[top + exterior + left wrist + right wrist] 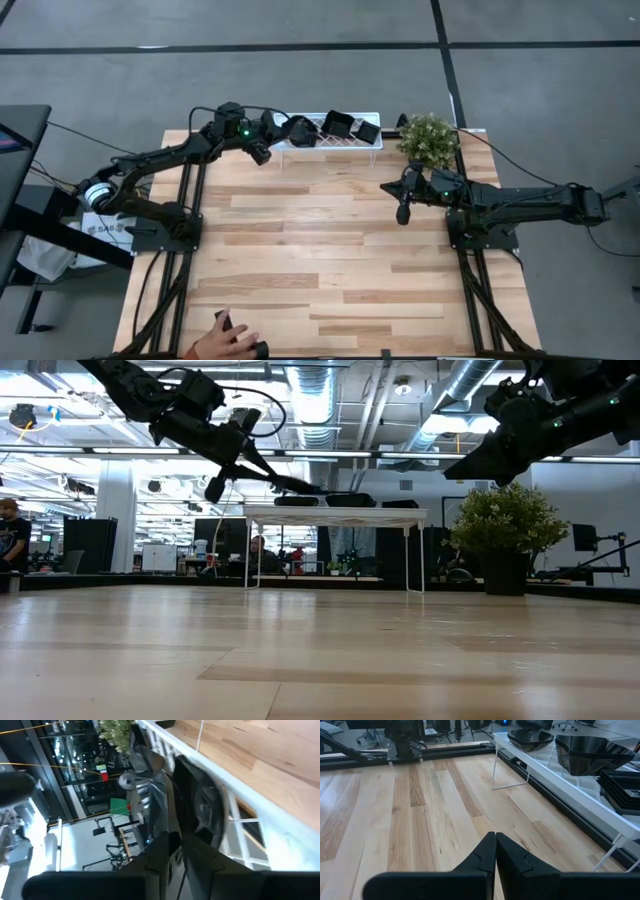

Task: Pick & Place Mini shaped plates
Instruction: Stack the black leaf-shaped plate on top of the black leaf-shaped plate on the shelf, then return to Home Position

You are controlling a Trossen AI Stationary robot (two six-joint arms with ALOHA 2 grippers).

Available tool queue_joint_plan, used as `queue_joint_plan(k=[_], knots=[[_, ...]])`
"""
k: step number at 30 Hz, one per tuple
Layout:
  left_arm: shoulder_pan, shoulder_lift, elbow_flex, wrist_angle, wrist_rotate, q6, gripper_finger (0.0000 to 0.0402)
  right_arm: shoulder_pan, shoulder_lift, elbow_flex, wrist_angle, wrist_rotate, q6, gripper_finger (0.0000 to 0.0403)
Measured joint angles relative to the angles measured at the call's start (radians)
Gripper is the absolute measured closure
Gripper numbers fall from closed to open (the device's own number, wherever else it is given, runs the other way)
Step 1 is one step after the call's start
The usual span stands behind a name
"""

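Observation:
Three glossy black mini shaped plates lie on the white lattice rack (330, 146) at the table's far edge: a left one (301, 132), a middle one (337, 124) and a right one (366, 131). My left gripper (283, 130) reaches in from the left and is shut on another plate. My right gripper (403, 212) hangs shut above the table's right half, near the plant, touching nothing. The right wrist view shows its shut fingers (495, 850) over bare wood, with the rack (560, 785) and plates (592, 752) beyond. My left gripper pinches this plate's rim (176, 827), the edge nearest the arm, between its two fingers (202, 860). The fingers come slanting down from the table's left side. The plate is held tilted just above the left one on the rack.
A potted plant (428, 138) stands just right of the rack at the far edge. A person's hand (228, 338) rests on the table's near edge beside a small dark object. Bare wooden tabletop (320, 230) spreads between the two arms.

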Motion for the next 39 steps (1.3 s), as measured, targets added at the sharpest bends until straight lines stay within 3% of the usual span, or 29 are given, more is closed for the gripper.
queue_joint_plan(k=[9, 32, 39], knots=[[0.008, 0.093, 0.0, 0.052, -0.023, 0.012, 0.0339, 0.0, 0.0, 0.0, 0.0, 0.0, 0.0, 0.0397], [0.044, 0.09, 0.0, 0.121, -0.102, 0.011, 0.0336, 0.0, 0.0, 0.0, 0.0, 0.0, 0.0, 0.0397], [0.079, 0.089, 0.0, 0.291, -0.102, -0.067, 0.0335, 0.0, 0.0, 0.0, 0.0, 0.0, 0.0, 0.0397]])
